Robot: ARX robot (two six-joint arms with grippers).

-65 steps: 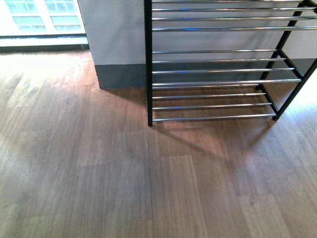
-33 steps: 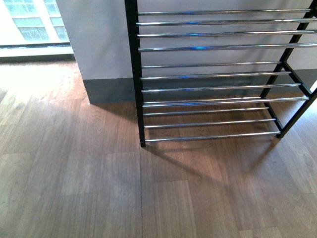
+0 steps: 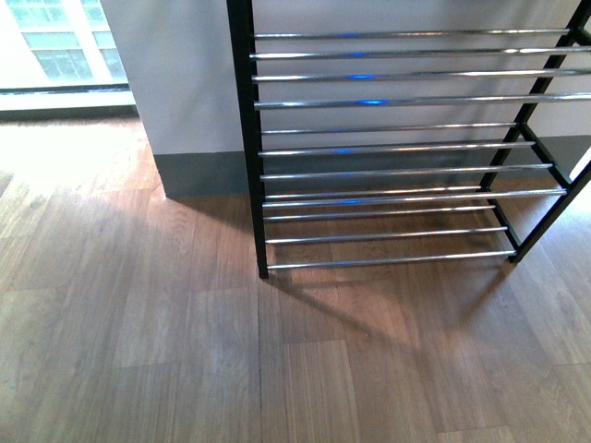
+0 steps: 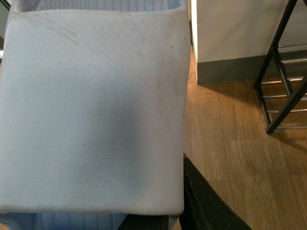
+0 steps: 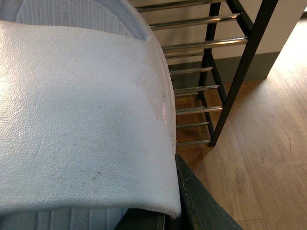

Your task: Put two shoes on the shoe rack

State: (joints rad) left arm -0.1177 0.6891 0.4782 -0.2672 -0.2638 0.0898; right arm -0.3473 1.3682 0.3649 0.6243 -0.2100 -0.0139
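The rack (image 3: 247, 138) stands against the wall (image 3: 185, 83), black frame and chrome bars, every tier bare. Its feet rest on the wood floor (image 3: 138, 351), and bright light comes in from the window (image 3: 55, 37) off to the left. Neither arm shows in the front view.

Both slides are up off the floor, each close against a wrist camera. The left slide (image 4: 91, 110) fills most of the left wrist view, its pale strap facing the lens. One of the left fingers (image 4: 206, 201) shows dark along its edge, so that arm is gripping it, though where the fingers meet is hidden under the strap. A corner of the rack sits well apart from it, across the floor.

The right slide (image 5: 81, 120) is carried the same way, with one of the right fingers (image 5: 196, 201) dark beside the strap's edge and clamped on it. The rack's end post (image 5: 240, 72) and bars lie near, just beyond that slide.
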